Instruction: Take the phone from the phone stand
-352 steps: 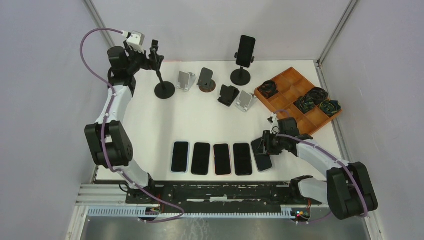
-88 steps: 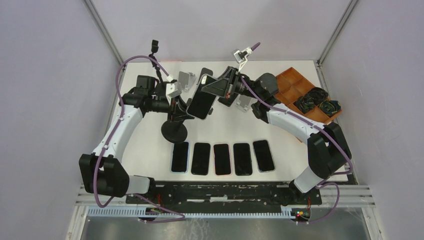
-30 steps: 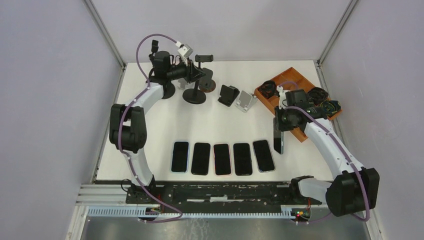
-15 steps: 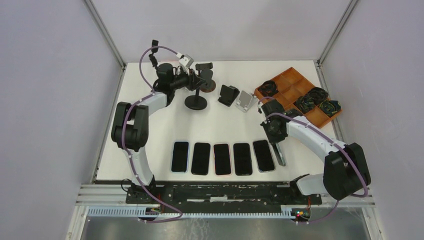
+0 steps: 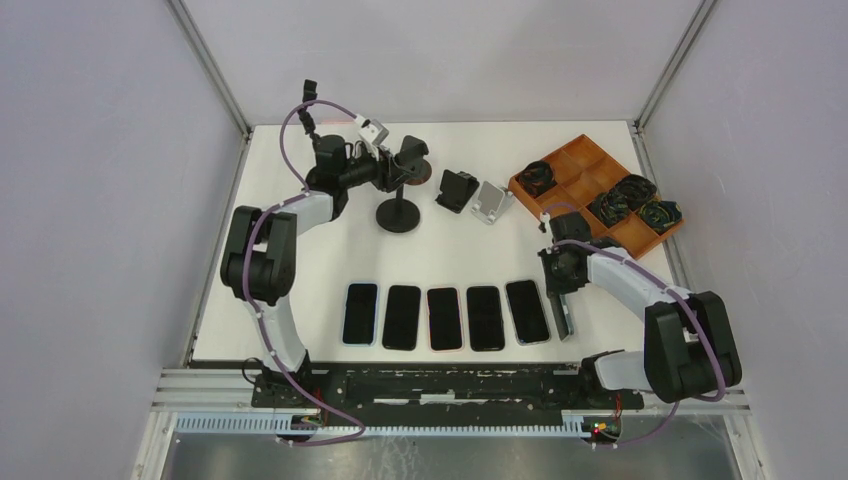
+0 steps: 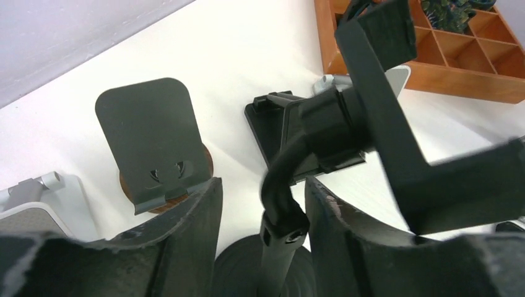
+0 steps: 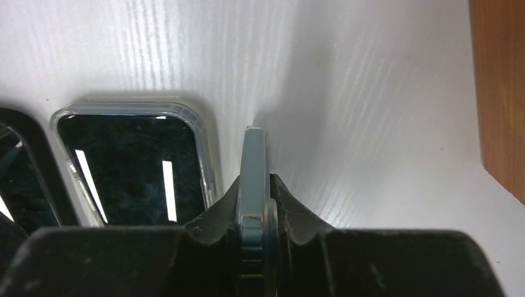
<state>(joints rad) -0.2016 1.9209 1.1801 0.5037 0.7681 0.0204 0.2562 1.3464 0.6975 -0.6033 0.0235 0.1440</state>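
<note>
The black phone stand (image 5: 400, 215) has a round base, a thin stem (image 6: 282, 210) and an empty clamp head (image 5: 412, 152). My left gripper (image 5: 388, 172) is open, and in the left wrist view its fingers (image 6: 186, 235) stand on either side of the stem with a gap on the left. My right gripper (image 5: 561, 288) is shut on the dark teal phone (image 5: 565, 318). It holds the phone on edge (image 7: 254, 154) just right of the row of phones, with the far end down at the table.
Several phones lie face up in a row (image 5: 445, 318); the nearest has a clear case (image 7: 130, 167). Small stands (image 5: 458, 190) (image 5: 490, 200) and a dark plate stand (image 6: 148, 133) sit at the back. An orange tray (image 5: 575, 158) holds cables at the right.
My right gripper carried the phone from the stand to the right end of the row and lowered it on edge. My left gripper shifted the empty stand slightly right and nearer.
</note>
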